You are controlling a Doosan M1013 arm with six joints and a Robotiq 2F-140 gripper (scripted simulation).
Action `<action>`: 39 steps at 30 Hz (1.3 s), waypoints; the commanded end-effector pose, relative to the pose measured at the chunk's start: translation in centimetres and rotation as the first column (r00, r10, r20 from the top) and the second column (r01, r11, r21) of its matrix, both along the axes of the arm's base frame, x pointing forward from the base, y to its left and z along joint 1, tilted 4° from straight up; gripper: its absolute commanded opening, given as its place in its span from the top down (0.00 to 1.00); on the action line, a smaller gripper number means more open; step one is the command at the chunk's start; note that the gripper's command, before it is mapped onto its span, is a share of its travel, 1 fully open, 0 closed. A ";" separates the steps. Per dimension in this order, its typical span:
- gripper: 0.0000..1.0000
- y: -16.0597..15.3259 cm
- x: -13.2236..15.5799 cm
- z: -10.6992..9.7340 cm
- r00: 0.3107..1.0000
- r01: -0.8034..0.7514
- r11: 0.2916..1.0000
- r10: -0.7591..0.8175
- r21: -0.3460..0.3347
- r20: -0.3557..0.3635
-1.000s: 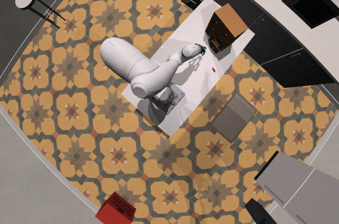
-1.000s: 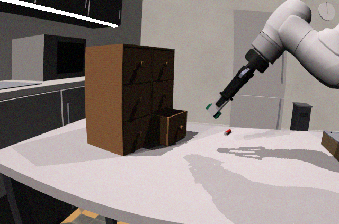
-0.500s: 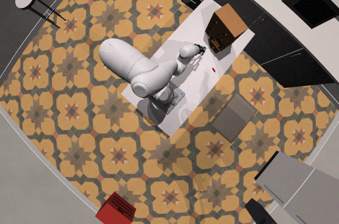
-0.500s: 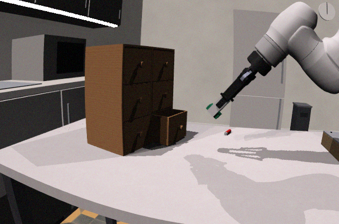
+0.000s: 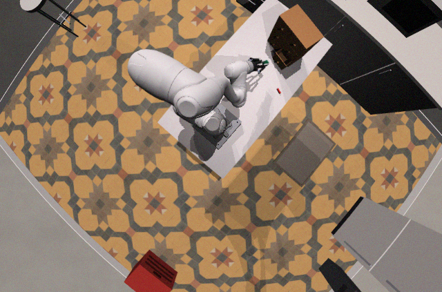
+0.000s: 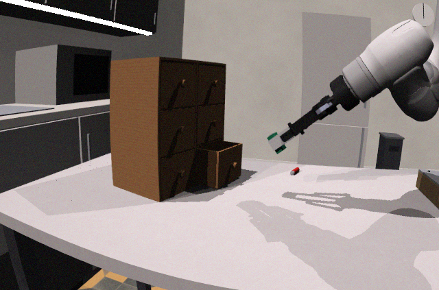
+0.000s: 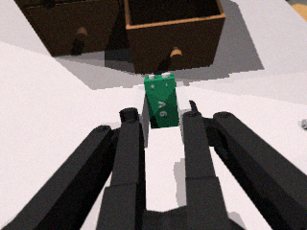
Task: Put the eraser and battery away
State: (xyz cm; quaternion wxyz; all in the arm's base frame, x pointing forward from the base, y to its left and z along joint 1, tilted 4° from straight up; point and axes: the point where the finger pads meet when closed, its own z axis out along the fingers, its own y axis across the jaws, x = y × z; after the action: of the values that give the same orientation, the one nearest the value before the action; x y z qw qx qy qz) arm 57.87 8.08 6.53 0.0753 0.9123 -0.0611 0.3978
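My gripper is shut on the green nine-volt battery and holds it in the air, a little in front of the small wooden chest. The battery also shows in the side view and from above. The chest's bottom-right drawer stands pulled out and open, and looks empty in the wrist view. The other drawers look pushed in. A small red object lies on the table to the right of the chest. I cannot tell if it is the eraser.
A brown box edge sits at the table's right side. The arm's base stands near one end of the white table. A counter with a microwave lies behind the chest.
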 end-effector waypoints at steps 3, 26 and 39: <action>0.86 -0.5 -0.4 -0.4 0.960 -0.056 0.998 0.049 0.016 0.276; 0.86 -0.4 -0.5 -0.5 0.944 -0.058 0.998 0.053 0.006 0.325; 0.86 -0.5 0.1 -0.5 0.944 -0.058 0.998 0.053 0.006 0.325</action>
State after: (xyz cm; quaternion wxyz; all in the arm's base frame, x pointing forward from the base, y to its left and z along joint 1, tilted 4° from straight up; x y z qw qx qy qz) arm 57.71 7.60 6.01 0.0462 0.8362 -0.0502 0.5442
